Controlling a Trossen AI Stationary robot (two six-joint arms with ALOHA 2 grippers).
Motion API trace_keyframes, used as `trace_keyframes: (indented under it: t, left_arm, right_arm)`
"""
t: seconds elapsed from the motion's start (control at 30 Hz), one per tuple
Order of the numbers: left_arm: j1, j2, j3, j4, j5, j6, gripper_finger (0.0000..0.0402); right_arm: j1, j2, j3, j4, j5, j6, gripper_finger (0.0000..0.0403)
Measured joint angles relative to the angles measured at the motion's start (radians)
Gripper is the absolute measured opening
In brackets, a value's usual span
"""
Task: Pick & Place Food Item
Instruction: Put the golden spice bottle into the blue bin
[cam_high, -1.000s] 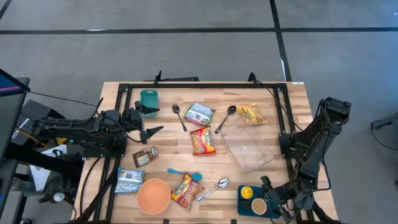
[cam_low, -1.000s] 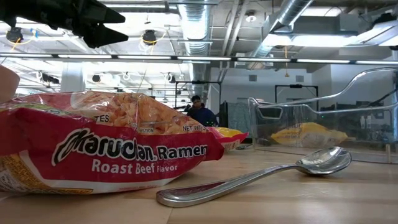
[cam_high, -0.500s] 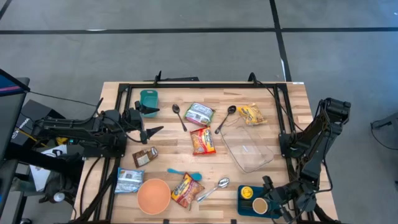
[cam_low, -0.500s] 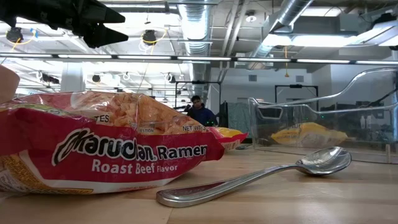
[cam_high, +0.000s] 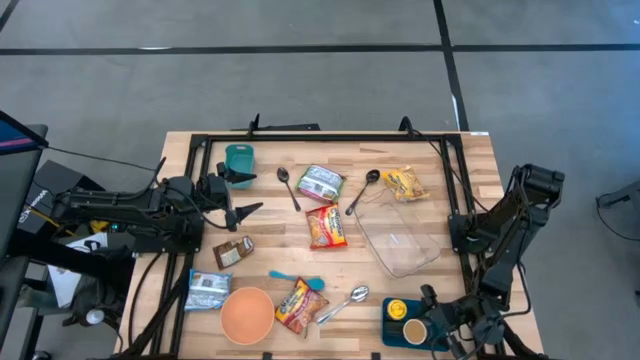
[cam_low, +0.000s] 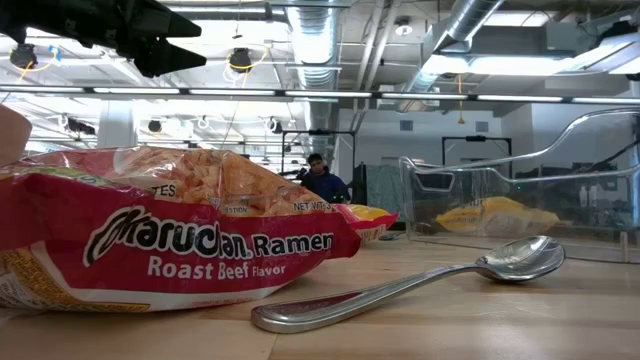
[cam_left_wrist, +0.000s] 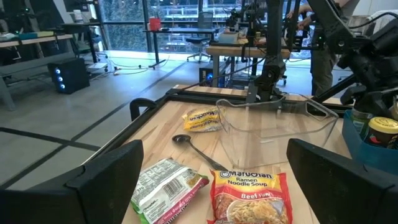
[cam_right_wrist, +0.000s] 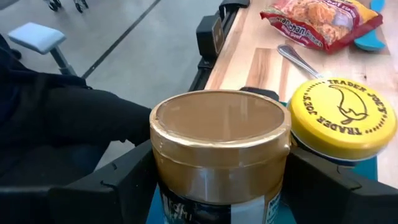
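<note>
A: Position of the jar (cam_right_wrist: 221, 155)?
B: Upright in the blue bin (cam_high: 392, 330) at the table's near right corner, beside a yellow-lidded jar (cam_right_wrist: 342, 118).
A: Right gripper (cam_right_wrist: 217, 180)?
B: Fingers straddle the jar. Left gripper (cam_high: 243, 195) open.

- orange bowl (cam_high: 246, 314) — table's seven o'clock edge
- teal cup (cam_high: 239, 160) — eleven o'clock corner
- silver spoon (cam_high: 343, 303) at six o'clock
- clear container (cam_high: 400, 240), three o'clock of centre

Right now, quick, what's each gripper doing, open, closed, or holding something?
Left gripper: open, holding nothing, hanging above the table near the teal cup.
Right gripper: its fingers sit on both sides of the gold-lidded jar; a firm grip cannot be told.
</note>
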Motion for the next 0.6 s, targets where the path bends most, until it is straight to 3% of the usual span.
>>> trace_keyframes:
  t: [0.6]
  left_arm:
    - [0.0,0.0,0.0,0.0,0.002,0.0,0.0392]
  right_arm:
    - [0.001,0.037,0.003,0.008,0.007,0.051,0.0286]
